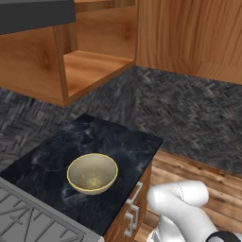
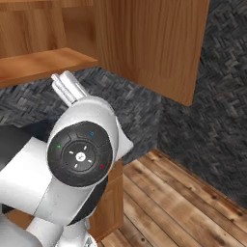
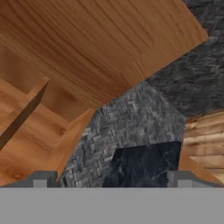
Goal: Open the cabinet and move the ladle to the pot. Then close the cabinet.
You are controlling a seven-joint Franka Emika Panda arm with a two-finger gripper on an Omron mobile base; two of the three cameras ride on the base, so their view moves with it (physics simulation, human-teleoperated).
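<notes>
The wall-hung wooden cabinet [image 1: 90, 68] stands open, its bare wood shelf showing with nothing on it. Its door [image 2: 149, 43] is swung out to the right of the opening. In the hand view the door [image 3: 100, 43] spreads across the top, with the cabinet's inside [image 3: 39, 127] at the left. My gripper [image 3: 113, 181] is open, its two tips far apart with nothing between them, and it looks at the wall below the cabinet. The ladle and the pot are out of view.
A yellowish-beige bowl [image 1: 92, 173] sits on the dark marble counter [image 1: 118, 137] below the cabinet. A grey stove top [image 1: 23, 217] adjoins the counter at the lower left. Drawers with silver handles [image 1: 134, 208] face the wooden floor [image 2: 178, 202]. My arm's wrist [image 2: 79, 154] bulks in front.
</notes>
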